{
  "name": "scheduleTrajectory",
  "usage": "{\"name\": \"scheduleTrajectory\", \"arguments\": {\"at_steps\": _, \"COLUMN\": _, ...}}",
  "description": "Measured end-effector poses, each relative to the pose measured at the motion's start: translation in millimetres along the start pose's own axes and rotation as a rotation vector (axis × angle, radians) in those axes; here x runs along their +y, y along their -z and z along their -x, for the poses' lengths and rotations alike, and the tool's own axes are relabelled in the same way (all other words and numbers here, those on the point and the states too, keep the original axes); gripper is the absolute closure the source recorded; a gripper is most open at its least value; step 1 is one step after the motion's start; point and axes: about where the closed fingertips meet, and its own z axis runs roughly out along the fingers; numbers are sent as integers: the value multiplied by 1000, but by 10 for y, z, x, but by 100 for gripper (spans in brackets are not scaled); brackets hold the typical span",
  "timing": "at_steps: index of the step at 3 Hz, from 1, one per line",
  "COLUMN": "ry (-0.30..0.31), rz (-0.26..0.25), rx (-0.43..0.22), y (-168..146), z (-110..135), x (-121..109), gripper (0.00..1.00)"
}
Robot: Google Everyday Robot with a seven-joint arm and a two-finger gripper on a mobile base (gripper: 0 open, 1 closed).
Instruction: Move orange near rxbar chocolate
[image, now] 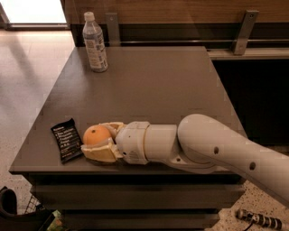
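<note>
Looking at your gripper [93, 137] rn: it's down low at the front left part of the table [149, 85], right by the front edge, and the claw is clamped on the orange [95, 134]. One tan finger [100, 153] runs along the side of the fruit nearer the camera and the other hugs the far side, so the orange sits between them w/ its top and left side showing. Can't tell if the orange is resting on the tabletop or lifted off it, bc the near finger hides its underside. The rxbar chocolate [67, 139] lies flat on the table just left of the orange, black wrapper w/ white text lines facing up. It's turned at a slight angle so its long side runs roughly front to back, near the front left corner. Orange and bar are just beside each other, w/ a thin strip of table between them afaict. The tip of the near finger comes right up to the bar's right edge, can't say if it's touching. Your arm [226, 149] comes in from the right, white and chunky, lying low across the front of the table, wrist [135, 142] pointing left. Other stuff: a clear water bottle [95, 43] w/ white cap and label stands upright at the back left corner, well apart from the rest. Tan floor [27, 67] off to the left, wood panel [180, 9] along the back.
</note>
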Motion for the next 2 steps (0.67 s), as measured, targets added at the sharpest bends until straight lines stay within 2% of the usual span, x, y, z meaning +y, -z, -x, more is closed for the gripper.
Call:
{"name": "scheduleTrajectory", "arguments": {"at_steps": 1, "ry": 8, "rz": -6, "rx": 15, "y": -57, "z": -83, "x": -39, "gripper": 98}}
{"name": "scheduleTrajectory", "arguments": {"at_steps": 2, "ry": 8, "rz": -6, "rx": 15, "y": -51, "z": -64, "x": -37, "gripper": 76}}
